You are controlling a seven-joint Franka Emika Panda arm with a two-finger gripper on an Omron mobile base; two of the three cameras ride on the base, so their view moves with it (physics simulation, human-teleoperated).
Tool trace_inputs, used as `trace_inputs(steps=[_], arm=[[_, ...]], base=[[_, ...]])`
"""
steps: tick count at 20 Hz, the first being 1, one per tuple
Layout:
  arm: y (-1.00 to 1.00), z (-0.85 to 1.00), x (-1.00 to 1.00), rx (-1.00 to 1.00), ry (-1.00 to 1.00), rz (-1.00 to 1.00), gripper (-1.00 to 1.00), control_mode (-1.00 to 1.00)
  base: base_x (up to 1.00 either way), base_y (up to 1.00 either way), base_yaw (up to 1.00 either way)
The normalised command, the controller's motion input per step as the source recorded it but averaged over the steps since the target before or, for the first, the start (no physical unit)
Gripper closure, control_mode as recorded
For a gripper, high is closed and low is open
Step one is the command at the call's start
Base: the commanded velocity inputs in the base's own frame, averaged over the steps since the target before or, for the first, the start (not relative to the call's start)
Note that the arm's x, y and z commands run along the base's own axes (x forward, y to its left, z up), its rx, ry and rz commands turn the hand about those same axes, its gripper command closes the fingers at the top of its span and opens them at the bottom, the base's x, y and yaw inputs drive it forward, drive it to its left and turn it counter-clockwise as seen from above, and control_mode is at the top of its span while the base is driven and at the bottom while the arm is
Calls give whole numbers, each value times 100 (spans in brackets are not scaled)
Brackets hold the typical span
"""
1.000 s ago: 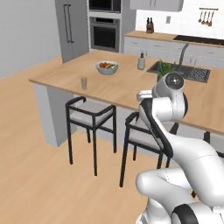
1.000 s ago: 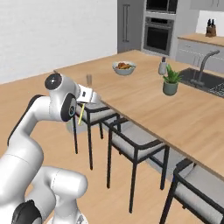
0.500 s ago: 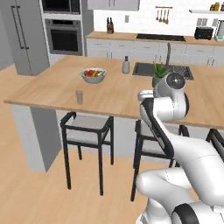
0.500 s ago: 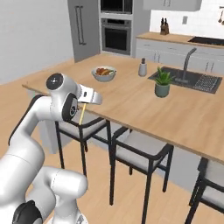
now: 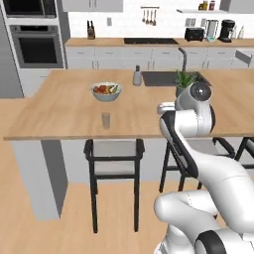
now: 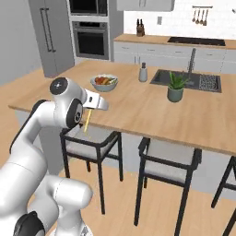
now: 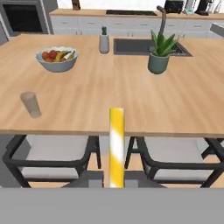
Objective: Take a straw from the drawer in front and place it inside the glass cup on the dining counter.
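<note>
- While the base has swung round since a second ago, claw (image 6: 87, 120) stays clamped on straw (image 7: 116, 146).
- Counter (image 7: 131, 100) now squarely ahead of claw.
- Glass cup (image 7: 31, 104) ahead-left of claw, well apart.

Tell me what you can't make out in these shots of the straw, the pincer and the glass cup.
- Pincer fingertips: hidden behind the arm's body, left base view; its grip on the straw is unclear there.
- Straw's lower end: cut by the hand view's bottom band.
- Glass cup: too small to tell whether anything is inside.
</note>
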Motion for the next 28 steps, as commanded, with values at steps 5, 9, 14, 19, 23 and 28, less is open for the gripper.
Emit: trace_inputs(steps=[5, 9, 14, 19, 23, 28], arm=[[0, 0, 0, 0, 0, 0, 100, 100], [0, 0, 0, 0, 0, 0, 100, 100], [0, 0, 0, 0, 0, 0, 100, 100], [0, 0, 0, 0, 0, 0, 100, 100], [0, 0, 0, 0, 0, 0, 100, 100], [0, 0, 0, 0, 0, 0, 100, 100]], base=[[28, 100, -42], [35, 100, -39], [49, 87, -26], [74, 37, 0], [83, 1, 17], [87, 0, 32]])
